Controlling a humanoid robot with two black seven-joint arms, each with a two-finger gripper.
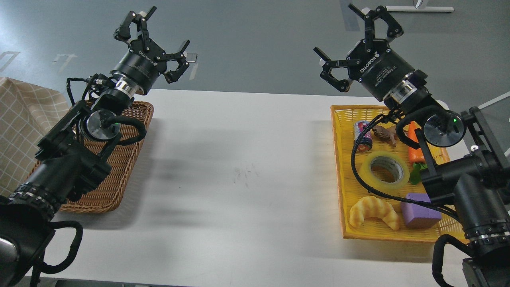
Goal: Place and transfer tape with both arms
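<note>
The tape [385, 169], a translucent yellowish roll with a grey-white core, lies flat in the middle of the yellow tray [338, 159] on the right. My right gripper [350, 36] is open and empty, raised above the tray's far end, well above the tape. My left gripper [159, 38] is open and empty, raised above the far end of the brown wicker basket [119, 175] on the left.
The yellow tray also holds a golden croissant [374, 211], a purple block [420, 209], a small can [362, 135], a brown toy animal [384, 133] and a carrot [416, 147]. A checked cloth [20, 127] lies at the far left. The white table [239, 171] spans between basket and tray.
</note>
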